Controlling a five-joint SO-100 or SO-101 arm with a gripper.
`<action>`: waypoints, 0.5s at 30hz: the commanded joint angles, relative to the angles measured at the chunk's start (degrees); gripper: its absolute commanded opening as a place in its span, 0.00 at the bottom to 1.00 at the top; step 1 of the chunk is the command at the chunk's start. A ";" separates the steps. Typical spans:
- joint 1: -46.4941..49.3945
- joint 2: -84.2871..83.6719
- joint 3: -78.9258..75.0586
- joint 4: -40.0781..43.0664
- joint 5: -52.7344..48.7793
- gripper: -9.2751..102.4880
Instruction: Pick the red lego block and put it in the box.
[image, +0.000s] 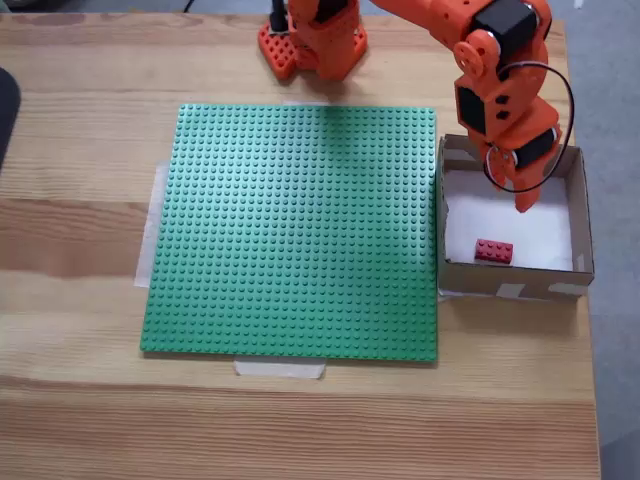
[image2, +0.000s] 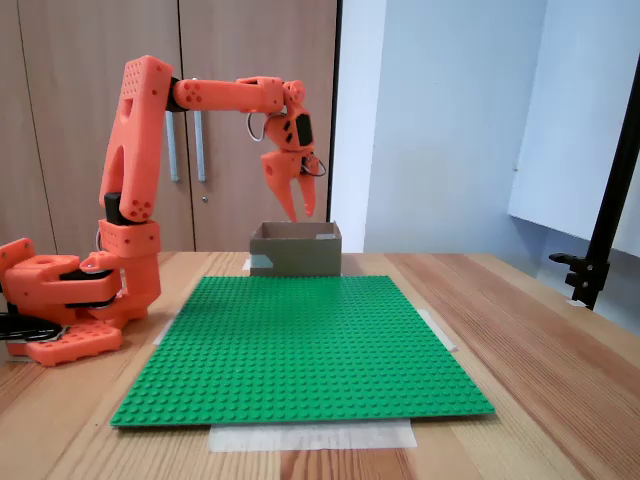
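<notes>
Green baseplate (image2: 300, 345) up front; red lego block (image: 493, 251) in box (image: 580, 215); pincer (image2: 302, 208) open above

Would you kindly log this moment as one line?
red lego block: in box | gripper: above box, jaws open, empty | green baseplate: bare

— What do we see from above on the wooden table (image: 80, 400)?

— We see the red brick (image: 493, 251) lying flat on the white bottom of the cardboard box (image: 510, 278), close to its near wall.

— And the gripper (image: 524, 203)?

— We find it over the box, apart from the brick and holding nothing. We see its jaws stand partly open.

— What lies beside the box?

— The green baseplate (image: 295, 230), just left of it, with tape (image: 279, 368) at its edges.
</notes>
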 joint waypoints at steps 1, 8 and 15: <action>0.09 5.89 1.85 -1.67 0.00 0.25; 1.14 14.68 11.51 -7.38 -1.05 0.20; 2.81 25.22 18.98 -10.28 -0.97 0.15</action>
